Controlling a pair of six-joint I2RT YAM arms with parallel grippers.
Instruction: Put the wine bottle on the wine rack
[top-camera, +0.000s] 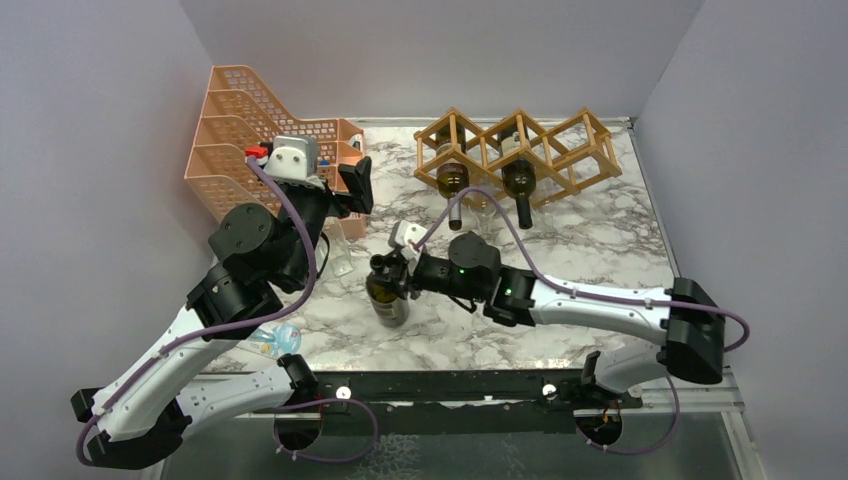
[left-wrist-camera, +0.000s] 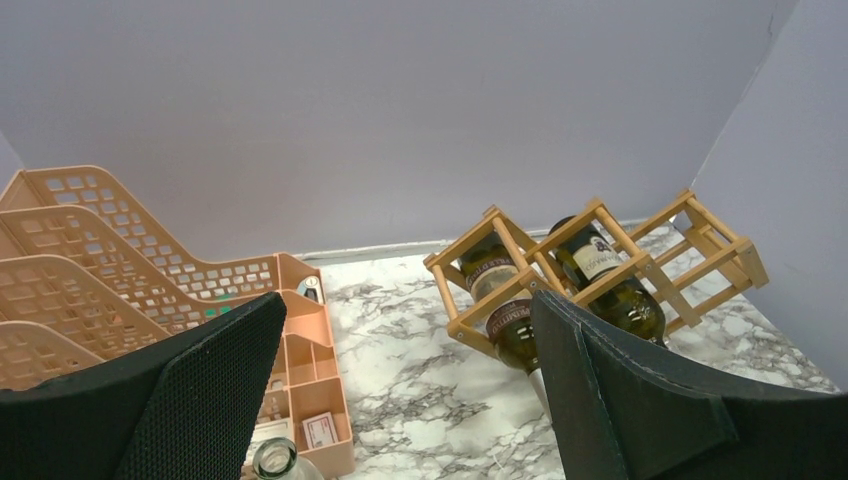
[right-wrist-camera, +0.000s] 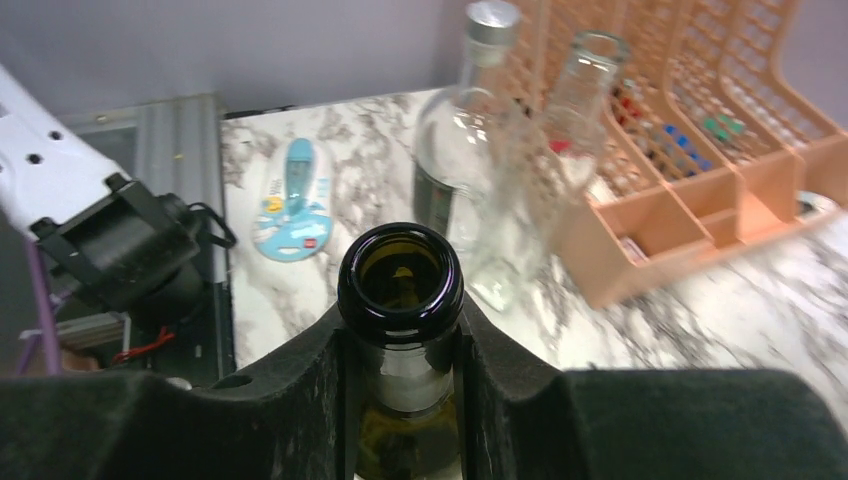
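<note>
A dark green wine bottle (top-camera: 388, 298) stands upright on the marble table, left of centre. My right gripper (top-camera: 384, 270) is shut on its neck just below the open mouth (right-wrist-camera: 400, 275). The light wooden wine rack (top-camera: 520, 150) stands at the back right and holds two dark bottles, necks pointing forward; its right cell looks empty. It also shows in the left wrist view (left-wrist-camera: 600, 265). My left gripper (left-wrist-camera: 410, 390) is open and empty, raised near the orange tray.
An orange mesh file tray (top-camera: 250, 135) stands at the back left. Two clear glass bottles (right-wrist-camera: 480, 150) stand upright between it and the held bottle. A small light-blue object (top-camera: 278, 340) lies near the front edge. Grey walls enclose the table.
</note>
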